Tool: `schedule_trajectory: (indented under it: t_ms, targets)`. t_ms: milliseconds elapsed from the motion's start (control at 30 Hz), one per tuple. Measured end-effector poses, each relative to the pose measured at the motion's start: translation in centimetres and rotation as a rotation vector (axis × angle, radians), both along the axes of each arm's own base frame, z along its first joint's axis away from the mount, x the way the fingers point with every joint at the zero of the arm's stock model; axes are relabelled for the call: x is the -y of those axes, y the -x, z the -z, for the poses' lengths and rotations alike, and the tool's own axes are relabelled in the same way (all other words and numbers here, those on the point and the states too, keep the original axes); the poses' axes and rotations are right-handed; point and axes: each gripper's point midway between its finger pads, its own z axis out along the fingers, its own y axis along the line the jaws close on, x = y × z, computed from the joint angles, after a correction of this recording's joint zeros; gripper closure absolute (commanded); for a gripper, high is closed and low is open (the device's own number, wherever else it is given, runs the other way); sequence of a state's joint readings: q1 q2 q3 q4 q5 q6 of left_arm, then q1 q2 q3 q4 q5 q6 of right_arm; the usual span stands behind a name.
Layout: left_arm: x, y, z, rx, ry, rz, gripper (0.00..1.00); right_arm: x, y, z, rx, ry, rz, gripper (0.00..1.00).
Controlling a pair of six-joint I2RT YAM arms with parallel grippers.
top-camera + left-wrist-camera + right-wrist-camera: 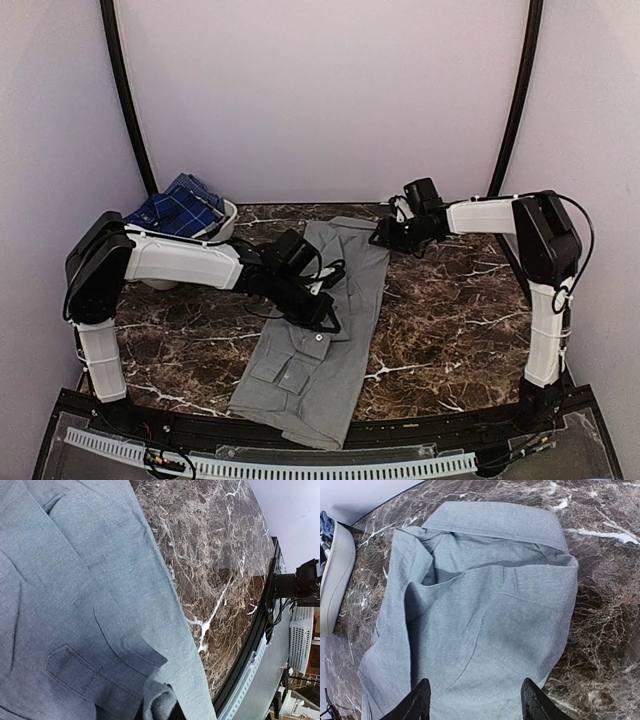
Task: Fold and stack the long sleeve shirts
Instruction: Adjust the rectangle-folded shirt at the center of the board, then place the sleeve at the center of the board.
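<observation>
Shirt [322, 345] lengthwise, hem over table [455, 300] edge

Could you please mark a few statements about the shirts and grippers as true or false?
1. The grey shirt lies on the marble table. True.
2. The plaid shirt is spread flat on the table. False: it sits bunched in the white basket.
3. The right gripper is open above the grey shirt, near its collar. True.
4. The left gripper is wide open. False: it is shut, with a fold of grey cloth bunched at its fingers.
</observation>
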State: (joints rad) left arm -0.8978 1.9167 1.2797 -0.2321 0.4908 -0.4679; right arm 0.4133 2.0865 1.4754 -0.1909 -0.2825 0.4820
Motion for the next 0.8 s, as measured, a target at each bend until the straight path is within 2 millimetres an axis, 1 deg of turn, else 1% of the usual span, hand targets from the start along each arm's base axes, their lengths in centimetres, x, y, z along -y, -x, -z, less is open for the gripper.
schedule_trajectory:
  t_ms: [133,267,433,600,800]
  targets:
    - [0.4,0.9,-0.1,-0.007,0.006,0.023,1.0,-0.5,1.0,-2.0,0.038,0.001,-0.016,0.41]
    - [0.9,1.6,-0.2,-0.014,0.016,0.045,1.0,-1.2,2.3,-2.6,0.046,0.008,-0.037,0.41]
    - [1.4,1.9,-0.5,-0.011,0.04,0.06,1.0,-1.8,3.7,-1.5,0.023,0.028,-0.059,0.41]
    - [1.7,2.3,-0.7,-0.012,0.059,0.072,1.0,-2.0,4.8,-0.3,-0.003,0.046,-0.071,0.41]
    - [1.5,3.2,-0.8,-0.023,0.075,0.091,1.0,-1.7,5.5,0.7,-0.022,0.062,-0.069,0.41]
